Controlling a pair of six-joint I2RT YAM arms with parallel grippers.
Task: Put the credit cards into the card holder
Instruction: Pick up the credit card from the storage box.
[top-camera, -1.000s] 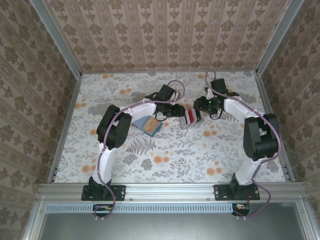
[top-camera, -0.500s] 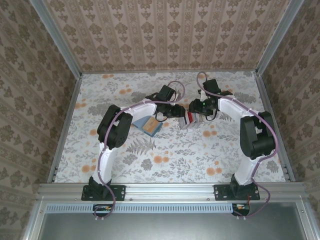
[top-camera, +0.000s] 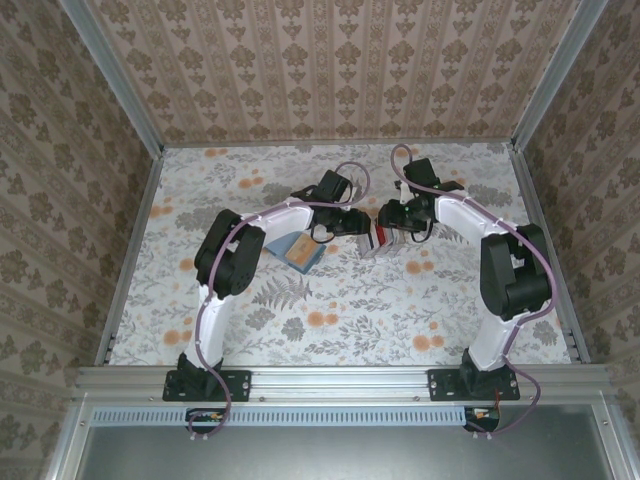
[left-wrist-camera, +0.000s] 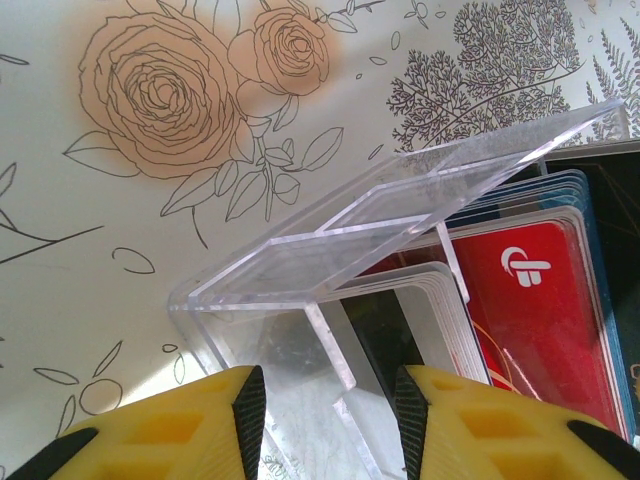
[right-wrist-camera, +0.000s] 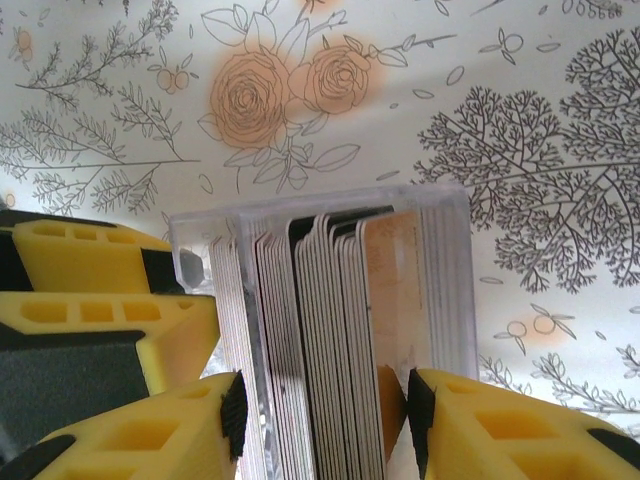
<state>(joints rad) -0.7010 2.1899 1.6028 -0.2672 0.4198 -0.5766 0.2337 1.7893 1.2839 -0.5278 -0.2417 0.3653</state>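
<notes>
Seen from above, the teal card holder (top-camera: 300, 249) lies flat on the flowered surface (top-camera: 330, 300) with a tan patch showing. It sits at about 8 o'clock from the clear rack (top-camera: 383, 238), near it but apart, with my left arm crossing just over its far edge.

My left claw (left-wrist-camera: 325, 385) comes at the rack from 9 o'clock. It is partly spread, and its yellow pads (left-wrist-camera: 240, 420) are closed on the rack's near end, with the clear walls filling the gap between them. Past the pads the rack's plates rise at a slant.

The credit cards (right-wrist-camera: 320, 320) stand on edge in the rack, packed side by side in white, grey and black. The left wrist view shows a red card (left-wrist-camera: 540, 310) with a white logo facing the camera.

My right claw (right-wrist-camera: 322, 395) reaches in from 3 o'clock and hangs over the rack, about half open. One yellow finger (right-wrist-camera: 150, 440) stands on each side of the cards' upper edges, and the stack fills the space between. I cannot tell whether the pads are pressing on the cards. In the same view the tips of my left claw touch the rack's wall at 9 o'clock.
</notes>
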